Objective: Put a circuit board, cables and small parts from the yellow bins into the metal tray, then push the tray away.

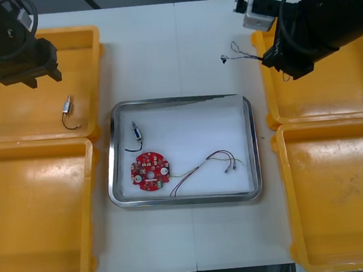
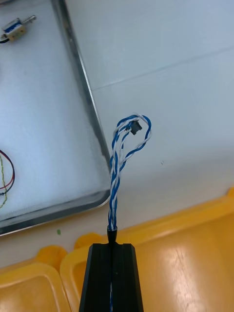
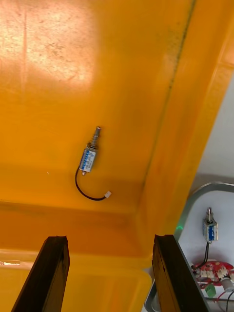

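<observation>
Overhead first: left gripper hangs above the far left bin, its arm coming in from the table's far corner. A small metal part w/ a black lead lies on the bin floor near it. Right gripper sits at the inner rim of the far right bin. A blue and white cable trails from it over the table, beyond the metal tray, not in it. The tray's white inside holds a circuit board, a red and yellow cable and a second small metal part. Right wrist view adds the grip: right gripper pinches the cable's end, fingers pressed together, looped tip w/ dark connector over bare table btwn tray corner and bin rim. Left wrist view: fingers stand wide apart, nothing btwn them, small metal part well beyond the tips. The tray corner, board and second small metal part peek past the bin wall.
</observation>
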`<state>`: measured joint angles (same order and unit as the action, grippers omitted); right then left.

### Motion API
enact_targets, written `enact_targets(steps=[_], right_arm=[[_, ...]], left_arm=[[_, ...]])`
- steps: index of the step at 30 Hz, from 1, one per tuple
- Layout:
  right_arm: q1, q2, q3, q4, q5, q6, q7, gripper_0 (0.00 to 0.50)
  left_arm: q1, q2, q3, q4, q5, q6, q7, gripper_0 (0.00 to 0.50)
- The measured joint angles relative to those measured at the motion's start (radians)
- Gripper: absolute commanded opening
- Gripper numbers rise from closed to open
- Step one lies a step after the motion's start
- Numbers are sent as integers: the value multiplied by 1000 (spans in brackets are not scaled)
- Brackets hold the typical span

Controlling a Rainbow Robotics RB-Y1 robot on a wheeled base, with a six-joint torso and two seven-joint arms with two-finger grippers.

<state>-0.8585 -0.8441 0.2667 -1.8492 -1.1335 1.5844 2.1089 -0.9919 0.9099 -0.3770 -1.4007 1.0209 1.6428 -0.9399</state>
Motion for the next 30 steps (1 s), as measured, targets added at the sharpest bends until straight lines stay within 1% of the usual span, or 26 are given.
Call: enact_targets(steps=[3,5,9,11,13,17,19,24,28,30], right_arm=[[0,0,66,-23,0,-49,16,0],[0,0,109,-30,0,-82,20,0],[0,4,203,-30,11,-143,35,0],[0,12,254,-29,33,-173,65,0],[-1,26,300,-20,47,-208,82,0],[-2,71,373,40,48,-270,82,0],[-5,98,403,77,51,-283,82,0],[-25,158,472,157,107,-294,83,0],[-39,191,502,223,127,-309,83,0],[-47,202,512,249,136,-314,83,0]], left_arm=[[0,0,0,46,0,-25,-39,500],[0,0,0,72,0,-39,-97,500],[0,0,0,113,0,-69,-294,500],[0,0,-2,132,0,-88,-382,500],[0,0,-7,149,0,-109,-425,500],[0,0,-43,166,0,-152,-428,500],[2,0,-69,166,0,-175,-428,500],[36,0,-123,145,0,-265,-428,500],[70,0,-135,137,-1,-305,-428,500],[77,-1,-143,137,-14,-310,-428,500]])
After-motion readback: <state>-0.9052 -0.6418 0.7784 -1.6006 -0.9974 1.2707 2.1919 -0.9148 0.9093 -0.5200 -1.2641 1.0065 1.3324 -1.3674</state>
